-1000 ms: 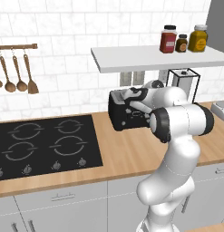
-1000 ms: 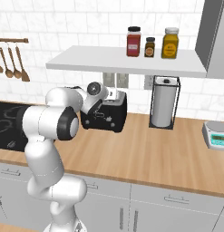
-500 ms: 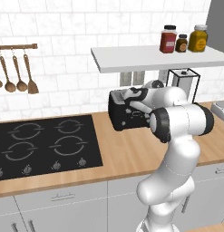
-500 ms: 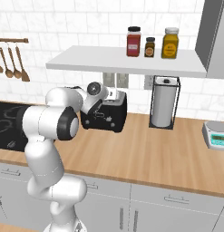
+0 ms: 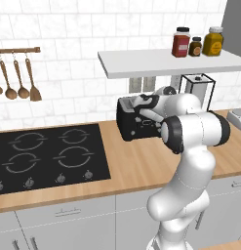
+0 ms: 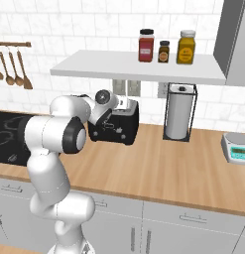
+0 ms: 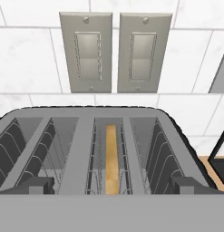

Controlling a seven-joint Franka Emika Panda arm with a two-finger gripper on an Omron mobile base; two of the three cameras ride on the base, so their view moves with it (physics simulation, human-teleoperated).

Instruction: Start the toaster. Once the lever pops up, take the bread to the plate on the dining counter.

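From the left base view, the arm's white elbow hides most of the toaster (image 5: 129, 122); you see only its black boxy left end on the light-wood worktop (image 5: 136, 166), at about 2 o'clock from the black hob (image 5: 44, 156). The gripper (image 5: 141, 105) sits over the toaster's top, its tips too small to make out. Nothing has shifted here since the earlier frame.

From the right base view, the toaster (image 6: 121, 126) shows its black right side, with the hand covering its left part. At 3 o'clock from it stands a paper-towel roll (image 6: 177, 116) in a thin black wire frame; above, a white shelf (image 6: 139, 67) carries three jars. The scene matches the earlier frame.

In the hand view you look straight down into the toaster (image 7: 86, 131): a silvery top, wire racks in the slots. The bread (image 7: 112, 158) stands on edge in the middle slot, showing only a thin tan strip. The dark fingers (image 7: 36, 185) stand spread wide at 7 and 5 o'clock, pinching nothing. Two grey wall plates (image 7: 115, 52) sit at 12 o'clock.
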